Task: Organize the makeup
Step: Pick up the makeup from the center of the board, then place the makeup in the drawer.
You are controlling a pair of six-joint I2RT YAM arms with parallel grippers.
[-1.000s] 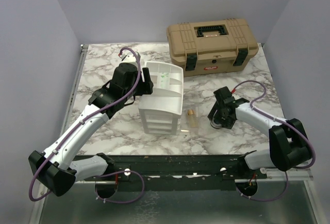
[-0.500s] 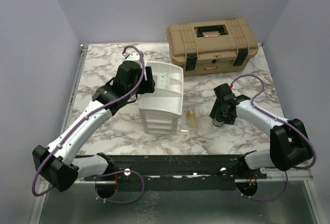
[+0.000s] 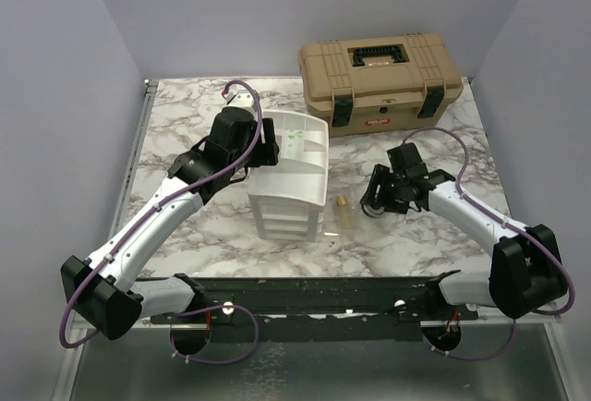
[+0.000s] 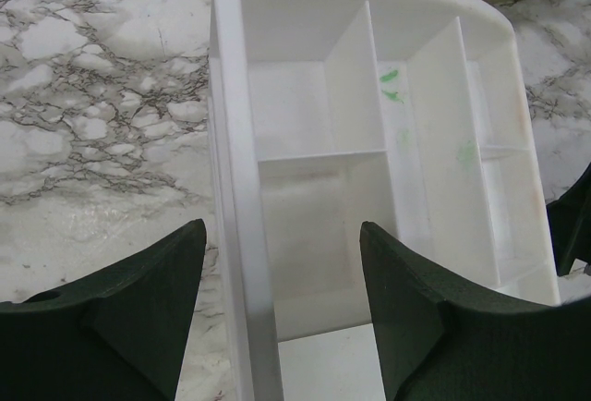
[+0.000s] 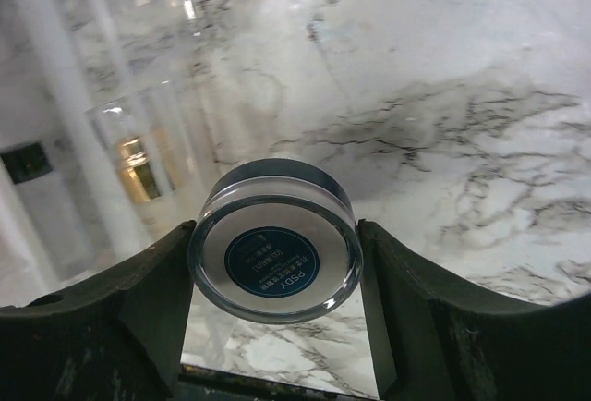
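Left of my right claw (image 3: 376, 200), which grips the round compact (image 5: 274, 255), stands the drawer unit (image 3: 280, 213); my left claw (image 4: 282, 267) hangs open there.

We read this as a robotics lab, a closed test cell and no home or shop. The left arm (image 3: 148, 225) and right arm (image 3: 462, 212) are bolted to a dark rail (image 3: 314, 288) at the near edge of a marble-patterned surface (image 3: 185, 128). Plain pale walls (image 3: 305, 13) box the surface in on three sides. Violet cables (image 3: 251, 92) loop along both arms. The things we see are few and ill-matched: a tan toolbox (image 3: 379, 82), a white drawer unit (image 3: 291, 179), a compact (image 5: 274, 255)
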